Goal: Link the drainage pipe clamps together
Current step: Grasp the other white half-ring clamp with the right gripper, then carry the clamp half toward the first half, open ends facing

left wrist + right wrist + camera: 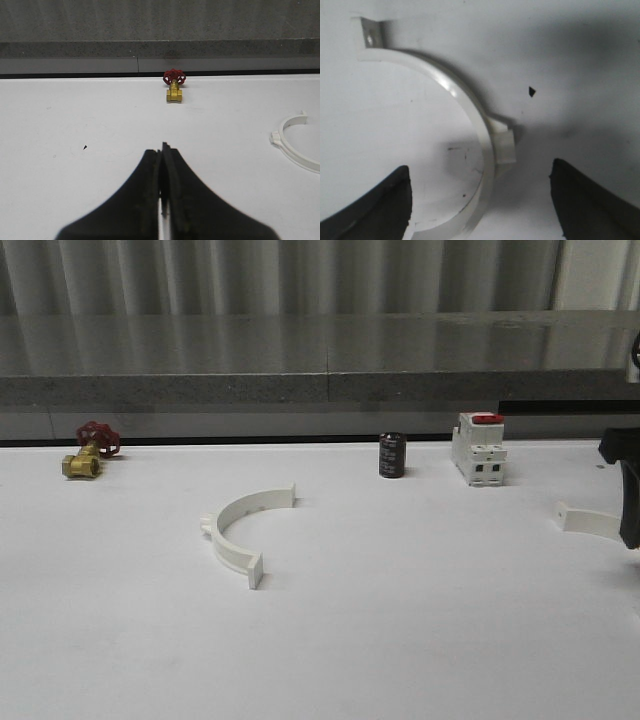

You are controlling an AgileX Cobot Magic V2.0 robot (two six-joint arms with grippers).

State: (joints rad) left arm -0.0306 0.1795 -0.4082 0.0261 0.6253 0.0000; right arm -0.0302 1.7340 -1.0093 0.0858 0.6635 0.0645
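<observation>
1. A white table [400, 640] spans the front view, carrying everything listed here.
2. A small brass valve [88, 455] with a red handwheel lies near the table's far left edge; the left wrist view shows it with the wheel at the top.
3. A short black cylinder [392, 455] stands upright near the far edge, right of centre.
4. A white boxy switch [479, 450] with a red top stands upright just right of the cylinder, apart from it.
5. A grey speckled ledge [300, 388] runs behind the table.
</observation>
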